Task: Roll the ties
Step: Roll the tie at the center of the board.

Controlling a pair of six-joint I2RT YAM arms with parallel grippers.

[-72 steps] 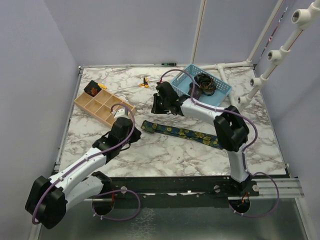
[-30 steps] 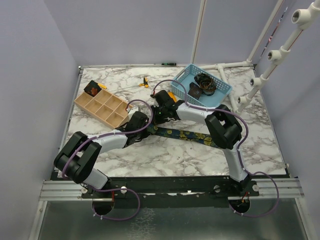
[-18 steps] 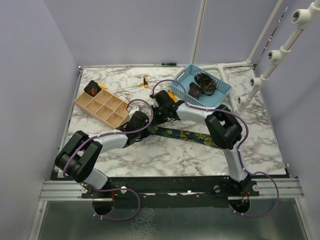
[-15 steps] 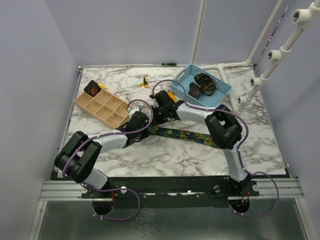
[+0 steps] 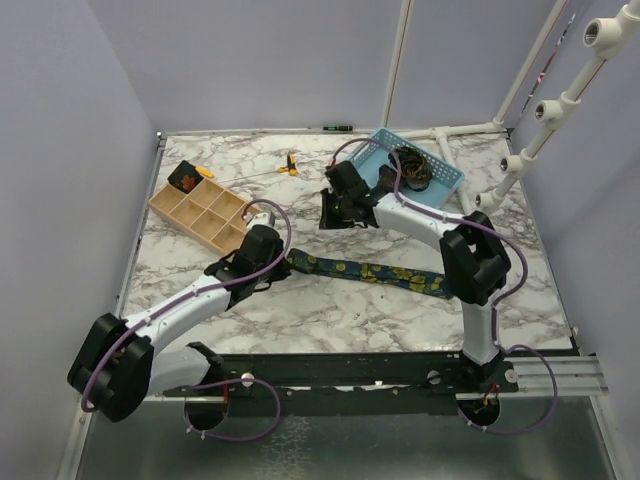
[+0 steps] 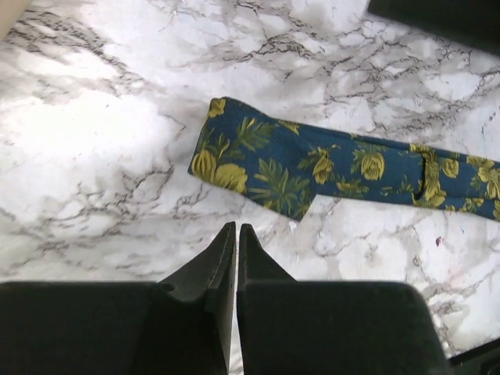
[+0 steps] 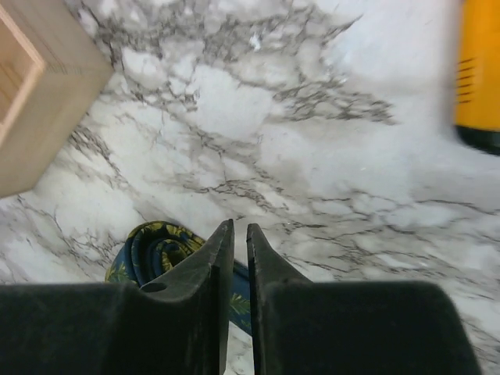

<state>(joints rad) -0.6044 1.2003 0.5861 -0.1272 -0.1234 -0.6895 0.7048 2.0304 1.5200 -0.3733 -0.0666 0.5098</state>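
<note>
Left gripper point(image 6: 236, 226), pinched closed and empty, points down beside the floral necktie point(image 6: 312, 168). Right gripper point(image 7: 240, 225), likewise closed on nothing, hovers beyond it.

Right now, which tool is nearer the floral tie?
Left. The left tool sits just short of the end of the floral tie, tips pointing at it; the right tool is farther back, toward the blue basket.

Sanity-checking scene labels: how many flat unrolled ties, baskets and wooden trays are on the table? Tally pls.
Flat tie: 1
Blue basket: 1
Wooden tray: 1
Total: 3
</note>
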